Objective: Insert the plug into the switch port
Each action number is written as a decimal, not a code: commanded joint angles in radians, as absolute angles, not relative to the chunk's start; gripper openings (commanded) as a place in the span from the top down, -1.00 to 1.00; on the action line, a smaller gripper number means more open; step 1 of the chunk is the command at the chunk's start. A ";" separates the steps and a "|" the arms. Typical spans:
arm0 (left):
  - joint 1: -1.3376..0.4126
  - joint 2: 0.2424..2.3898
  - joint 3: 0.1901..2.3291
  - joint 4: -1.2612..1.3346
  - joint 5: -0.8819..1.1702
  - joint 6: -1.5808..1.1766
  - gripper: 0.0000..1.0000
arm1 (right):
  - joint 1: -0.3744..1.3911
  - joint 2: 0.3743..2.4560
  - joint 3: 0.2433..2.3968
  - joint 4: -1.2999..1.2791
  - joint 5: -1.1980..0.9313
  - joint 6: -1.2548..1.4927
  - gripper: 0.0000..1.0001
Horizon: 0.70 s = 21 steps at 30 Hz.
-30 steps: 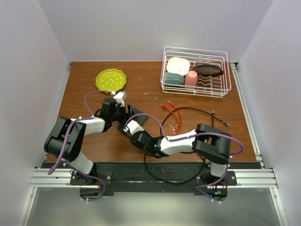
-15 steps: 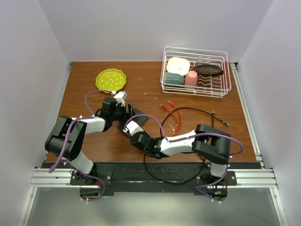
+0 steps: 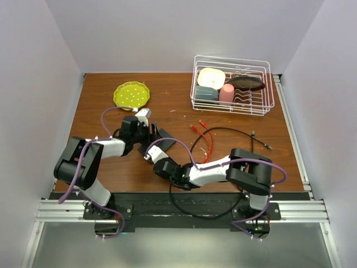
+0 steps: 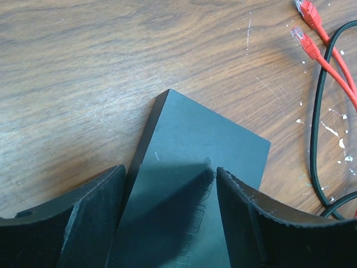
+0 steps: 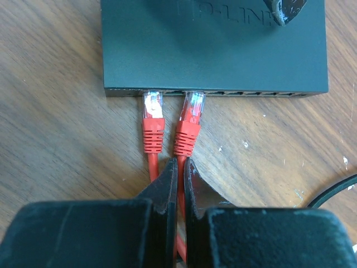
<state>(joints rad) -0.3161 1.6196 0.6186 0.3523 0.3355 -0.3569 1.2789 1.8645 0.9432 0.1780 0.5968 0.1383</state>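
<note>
Atop the switch [image 5: 212,50], lettering [image 5: 223,8] reads "-LINK"; right hand [image 5: 179,163] pinches red cable [image 5: 178,248].

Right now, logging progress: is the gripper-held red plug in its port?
Not seated: plug shows its clear head outside the switch; tip depth, cannot tell.

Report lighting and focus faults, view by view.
Top external: even light, no glare, switch small and half hidden. Left wrist: left pincer throws a dark shadow over the switch top. Right wrist: red plugs sharp; right pincer, on a red cable, softer.
</note>
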 commanded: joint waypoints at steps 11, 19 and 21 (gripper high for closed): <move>-0.334 1.683 0.597 0.230 0.425 -0.345 -0.23 | 1.285 1.838 0.934 0.290 0.517 0.023 1.00; -0.336 1.683 0.597 0.233 0.433 -0.341 -0.22 | 1.272 1.750 0.904 0.308 0.381 -0.051 1.00; -0.336 1.683 0.595 0.233 0.434 -0.341 -0.22 | 1.258 1.740 0.893 0.310 0.304 -0.057 1.00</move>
